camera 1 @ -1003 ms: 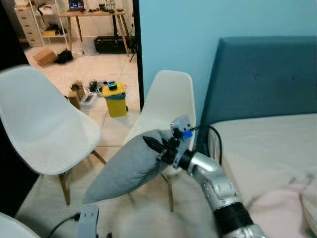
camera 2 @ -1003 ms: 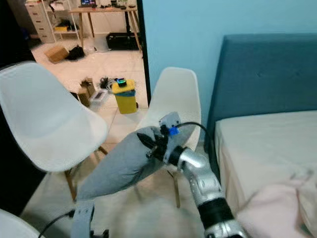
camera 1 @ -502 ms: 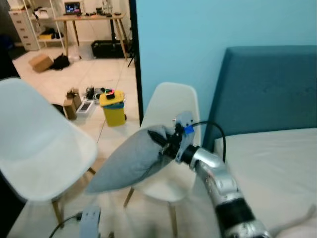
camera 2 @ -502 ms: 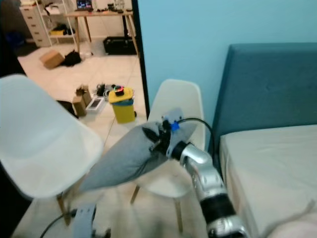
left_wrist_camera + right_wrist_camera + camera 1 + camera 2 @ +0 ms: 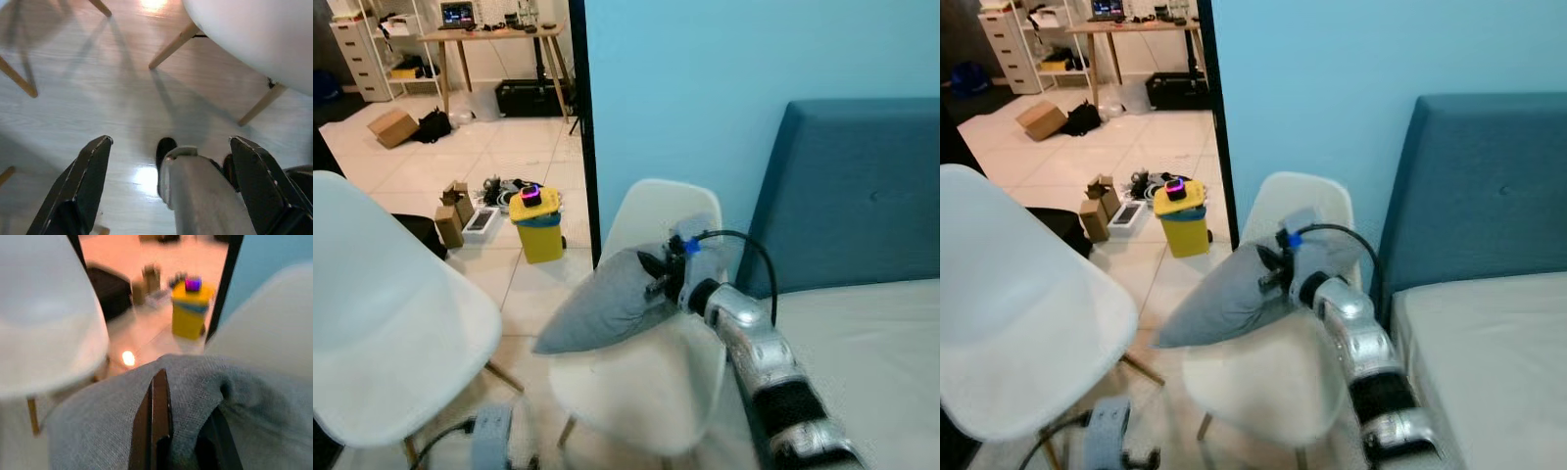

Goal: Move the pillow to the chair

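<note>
Right now the grey pillow (image 5: pixel 607 304) hangs in the air above the seat of the white chair (image 5: pixel 646 377) that stands against the blue wall (image 5: pixel 705 88), its free end drooping out to the left past the chair's edge. The right hand (image 5: pixel 658 277) has its black fingers (image 5: pixel 155 426) pinched into the pillow's right end, in front of the chair's backrest, with cloth bunched around them. The silver right arm reaches in from the near right, a black cable looping over its wrist.

Just right of the chair rises the dark blue headboard (image 5: pixel 852 196) of a bed (image 5: pixel 871 333) with a pale sheet. A second white chair (image 5: pixel 382 313) stands at the near left. Beyond it, through a doorway, a yellow bin (image 5: pixel 538 225) sits on a tiled floor among small boxes, and a wooden table (image 5: pixel 494 39) stands at the far end of that room.

The left hand (image 5: pixel 171 181) hangs low over the wooden floor, its two fingers spread wide apart with nothing between them, near the chair legs.
</note>
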Available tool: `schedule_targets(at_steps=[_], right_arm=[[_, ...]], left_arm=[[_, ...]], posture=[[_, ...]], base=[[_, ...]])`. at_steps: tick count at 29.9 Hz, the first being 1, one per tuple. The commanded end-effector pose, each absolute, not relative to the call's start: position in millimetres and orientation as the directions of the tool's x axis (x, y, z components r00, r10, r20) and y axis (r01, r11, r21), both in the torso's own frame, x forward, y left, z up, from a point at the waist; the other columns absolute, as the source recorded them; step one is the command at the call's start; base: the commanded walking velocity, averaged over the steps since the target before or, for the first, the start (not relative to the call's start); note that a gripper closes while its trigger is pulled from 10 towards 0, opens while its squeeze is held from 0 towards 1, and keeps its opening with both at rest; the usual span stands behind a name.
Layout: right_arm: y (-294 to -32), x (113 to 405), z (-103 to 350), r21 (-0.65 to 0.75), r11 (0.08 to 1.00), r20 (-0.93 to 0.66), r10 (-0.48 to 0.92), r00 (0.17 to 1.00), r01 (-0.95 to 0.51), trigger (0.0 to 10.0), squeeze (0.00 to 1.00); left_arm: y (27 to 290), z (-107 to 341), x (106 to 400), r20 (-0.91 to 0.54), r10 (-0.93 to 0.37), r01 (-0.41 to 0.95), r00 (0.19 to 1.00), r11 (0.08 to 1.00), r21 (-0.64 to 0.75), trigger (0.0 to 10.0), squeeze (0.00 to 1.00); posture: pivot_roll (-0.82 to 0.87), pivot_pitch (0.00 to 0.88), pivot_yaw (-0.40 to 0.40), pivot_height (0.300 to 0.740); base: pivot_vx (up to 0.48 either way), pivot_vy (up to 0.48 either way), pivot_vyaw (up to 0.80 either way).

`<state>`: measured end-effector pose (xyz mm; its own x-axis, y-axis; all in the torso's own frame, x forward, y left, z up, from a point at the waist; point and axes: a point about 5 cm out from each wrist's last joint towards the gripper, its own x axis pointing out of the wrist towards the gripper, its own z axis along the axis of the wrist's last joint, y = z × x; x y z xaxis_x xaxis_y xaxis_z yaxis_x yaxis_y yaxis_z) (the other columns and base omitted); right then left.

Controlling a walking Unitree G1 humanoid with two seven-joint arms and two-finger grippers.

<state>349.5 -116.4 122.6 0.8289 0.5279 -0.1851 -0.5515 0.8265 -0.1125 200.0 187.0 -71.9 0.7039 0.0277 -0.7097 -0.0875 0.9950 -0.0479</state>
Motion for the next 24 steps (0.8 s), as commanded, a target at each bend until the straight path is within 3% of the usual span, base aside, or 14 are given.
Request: schedule_targets(at_steps=[1,5,10,13,18,21,22,24], right_arm=[[-120,351,123,-0.192,0.817,-0.189,0.514,0.837,-0.544,10.0,0.00],[-131,351,112,-0.241,0.821,-0.242,0.466,0.851,-0.518,10.0,0.00],[-164,342,73,-0.291,0.851,-0.393,0.309,0.866,-0.436,10.0,0.00],[-164,342,73,-0.291,0.851,-0.393,0.309,0.866,-0.436,10.0,0.00],[-171,325,38,-0.252,0.901,-0.492,0.196,0.848,-0.354,10.0,0.00],[-166,317,24,-0.172,0.928,-0.533,0.193,0.824,-0.329,10.0,0.00],[-147,307,9,-0.034,0.941,-0.585,0.255,0.770,-0.337,10.0,0.00],[-131,301,2,0.052,0.937,-0.609,0.305,0.732,-0.347,10.0,0.00]], left_arm=[[188,-77,190,-0.731,0.030,-0.096,0.682,0.994,-0.048,10.0,0.00],[188,-78,189,-0.731,0.029,-0.096,0.682,0.994,-0.050,10.0,0.00],[187,-78,186,-0.727,0.025,-0.100,0.686,0.993,-0.061,10.0,0.00],[187,-78,186,-0.727,0.025,-0.100,0.686,0.993,-0.061,10.0,0.00],[189,-77,186,-0.710,0.024,-0.108,0.704,0.991,-0.074,10.0,0.00],[191,-76,187,-0.700,0.024,-0.109,0.714,0.991,-0.078,10.0,0.00],[194,-74,189,-0.687,0.023,-0.104,0.727,0.992,-0.077,10.0,0.00],[197,-73,190,-0.677,0.023,-0.100,0.735,0.992,-0.075,10.0,0.00]], posture=[[0.04,0.000,0.028,0.649],[0.04,0.000,0.028,0.639],[0.04,0.005,0.028,0.619],[0.04,0.005,0.028,0.619],[0.05,0.038,0.028,0.604],[0.05,0.056,0.032,0.594],[0.06,0.071,0.038,0.584],[0.07,0.077,0.041,0.574]], base=[[0.000,0.000,0.00],[0.000,0.000,0.00],[0.000,0.000,0.00],[0.000,0.000,0.00],[0.000,0.000,0.00],[0.000,0.000,0.00],[0.000,0.000,0.00],[0.000,0.000,0.00]])
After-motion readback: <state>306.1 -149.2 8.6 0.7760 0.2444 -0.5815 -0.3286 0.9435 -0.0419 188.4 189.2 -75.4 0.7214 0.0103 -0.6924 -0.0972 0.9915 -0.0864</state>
